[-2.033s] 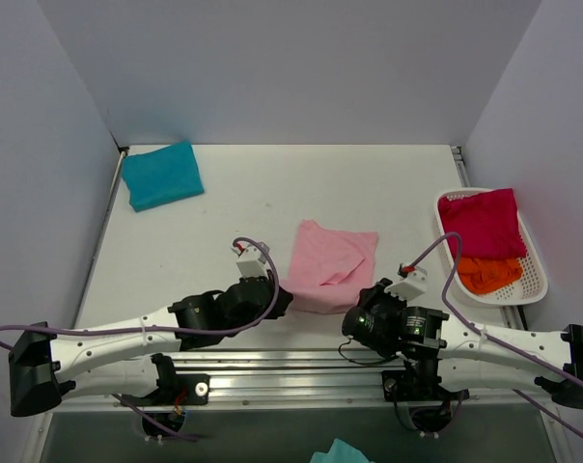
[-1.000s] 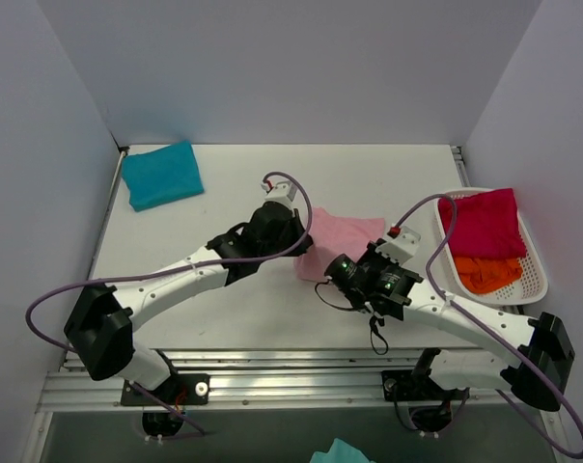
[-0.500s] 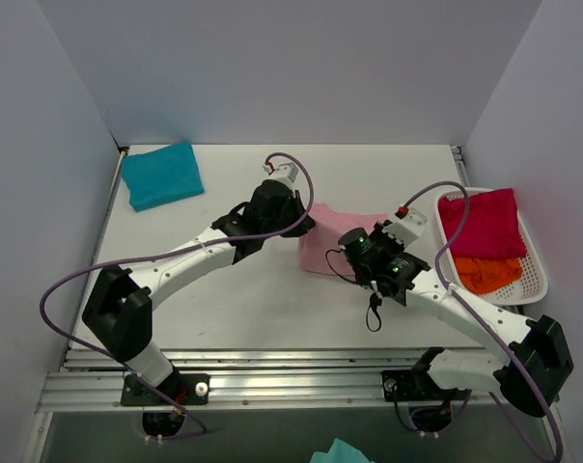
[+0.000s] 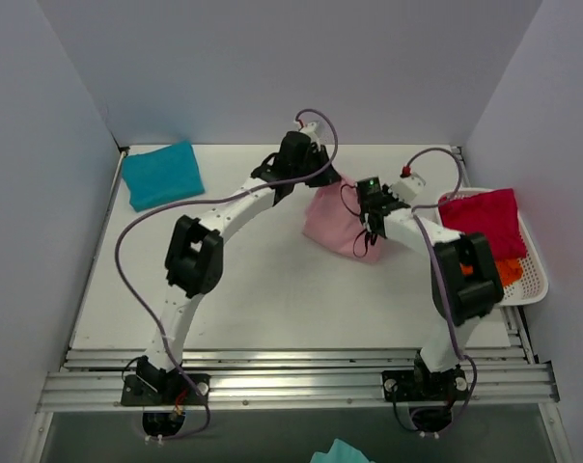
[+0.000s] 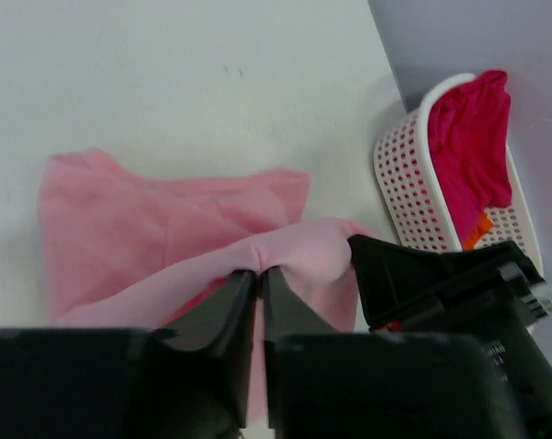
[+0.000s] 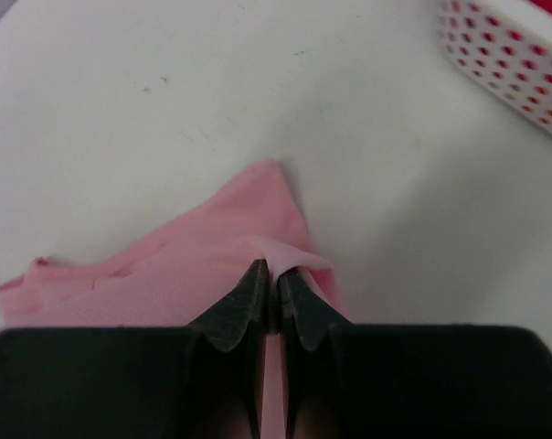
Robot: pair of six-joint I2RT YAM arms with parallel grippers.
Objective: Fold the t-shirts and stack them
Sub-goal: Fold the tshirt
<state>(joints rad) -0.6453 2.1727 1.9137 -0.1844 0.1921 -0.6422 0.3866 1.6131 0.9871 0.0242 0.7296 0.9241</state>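
When held against two seconds back: no longer crouched at the near hem of the light pink t-shirt, but stretched far out over the back half of the table. Pinching a raised ridge of pink cloth with the left gripper, tips pressed together on it. Nipping a fold of the same shirt with the right gripper, equally tight, just beside the left.

Hauled the near hem up and away toward the back wall. Draped now from both pinches, with the lower part bunched on the table right of centre and a smaller outline than before.

Reads as the fold-over stroke near its end, hem not yet laid down. Next, by judgement: lower both pinches together, then let go. Risk of a crooked crease if dropped unevenly.

Noted unmoved: teal-blue t-shirt, folded at the far left corner. Also unmoved: magenta-red t-shirt and orange t-shirt, in the white basket at the right edge, yet to be folded.
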